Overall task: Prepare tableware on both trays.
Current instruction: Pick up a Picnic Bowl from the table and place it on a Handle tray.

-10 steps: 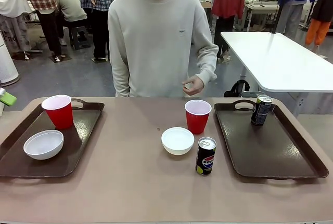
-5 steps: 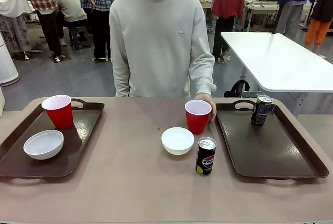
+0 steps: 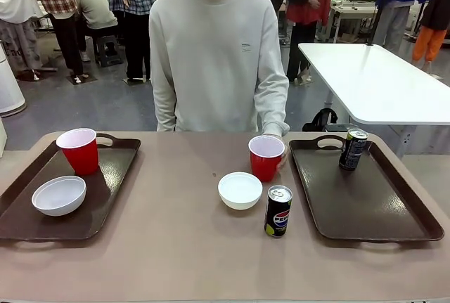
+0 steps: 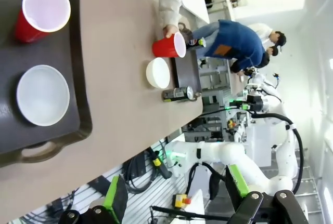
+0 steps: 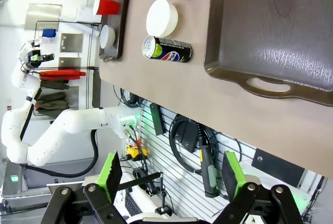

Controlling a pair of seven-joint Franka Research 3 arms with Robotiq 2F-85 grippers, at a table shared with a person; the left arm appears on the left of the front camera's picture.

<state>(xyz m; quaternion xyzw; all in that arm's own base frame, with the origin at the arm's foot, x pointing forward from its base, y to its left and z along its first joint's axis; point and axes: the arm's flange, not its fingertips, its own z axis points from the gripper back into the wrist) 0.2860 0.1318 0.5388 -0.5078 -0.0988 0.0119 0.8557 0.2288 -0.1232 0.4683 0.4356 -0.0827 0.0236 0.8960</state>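
Observation:
The left tray [image 3: 105,197] holds a red cup [image 3: 78,150] and a white bowl [image 3: 59,195]. The right tray [image 3: 358,197] carries one dark can [image 3: 352,149] at its far corner. Between the trays on the bare table stand a second red cup [image 3: 266,157], a white bowl [image 3: 240,190] and a Pepsi can [image 3: 278,211]. The person's hand [image 3: 283,157] rests against that middle cup from behind. My left gripper [image 4: 177,193] hangs open high beside the left tray [image 4: 73,78]. My right gripper [image 5: 171,174] is open, off the near edge of the right tray [image 5: 270,26].
The person stands at the far side, close to the table's middle. A white table [image 3: 380,85] stands behind at the right. Bare tabletop [image 3: 176,247] runs along the near edge between the trays.
The person's hand came down from waist height to the middle red cup and nudged it slightly left. A green gripper pad left the front view's left edge.

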